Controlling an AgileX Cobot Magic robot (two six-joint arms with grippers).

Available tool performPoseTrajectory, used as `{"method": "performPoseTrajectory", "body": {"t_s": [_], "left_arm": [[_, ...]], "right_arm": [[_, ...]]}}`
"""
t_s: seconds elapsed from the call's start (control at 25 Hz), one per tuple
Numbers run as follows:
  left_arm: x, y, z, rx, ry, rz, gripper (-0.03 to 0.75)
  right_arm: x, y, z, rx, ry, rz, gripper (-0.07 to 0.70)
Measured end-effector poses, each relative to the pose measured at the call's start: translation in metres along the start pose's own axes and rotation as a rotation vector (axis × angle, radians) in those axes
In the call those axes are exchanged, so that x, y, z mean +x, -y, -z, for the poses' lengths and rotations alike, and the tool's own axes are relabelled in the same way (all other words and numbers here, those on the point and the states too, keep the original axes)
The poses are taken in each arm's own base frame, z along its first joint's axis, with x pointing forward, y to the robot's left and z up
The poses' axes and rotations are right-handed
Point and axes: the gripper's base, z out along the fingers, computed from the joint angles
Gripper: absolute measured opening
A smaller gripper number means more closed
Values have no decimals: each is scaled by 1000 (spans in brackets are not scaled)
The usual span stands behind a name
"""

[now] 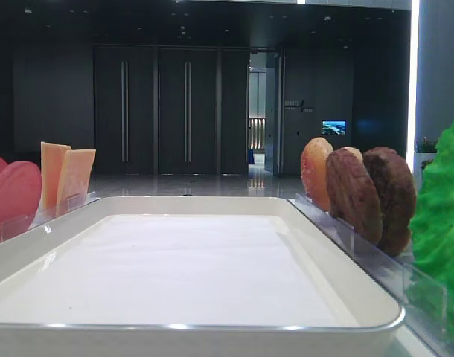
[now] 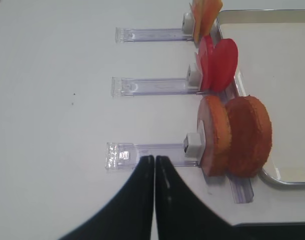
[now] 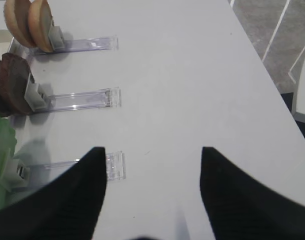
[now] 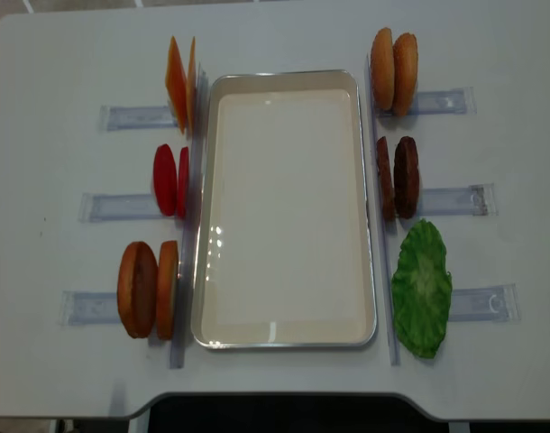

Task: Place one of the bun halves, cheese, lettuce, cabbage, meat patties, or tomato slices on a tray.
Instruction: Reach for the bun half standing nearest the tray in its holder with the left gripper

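My left gripper (image 2: 154, 159), jaws closed and empty, hovers just left of the near-left bun halves (image 2: 236, 136), standing on edge beside the tray (image 2: 272, 176).

text: none legible | far wall sign (image 1: 297, 106): too small to read

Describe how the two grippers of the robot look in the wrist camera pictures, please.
Both are plain black. The left gripper shows two long, curved fingers narrowing to thin tips. The right gripper shows two broader, blurred black fingers with a matte surface. No cables or markings are visible, and the arms themselves are out of view.
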Motion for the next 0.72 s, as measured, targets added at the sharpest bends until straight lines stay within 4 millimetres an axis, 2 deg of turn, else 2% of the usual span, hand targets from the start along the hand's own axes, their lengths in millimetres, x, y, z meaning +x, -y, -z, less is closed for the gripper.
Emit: {"method": "performPoseTrajectory", "body": {"t_s": [0.72], "left_arm": [[0, 0, 0, 0, 0, 0, -1]], "right_arm": [[0, 0, 0, 0, 0, 0, 399]]}}
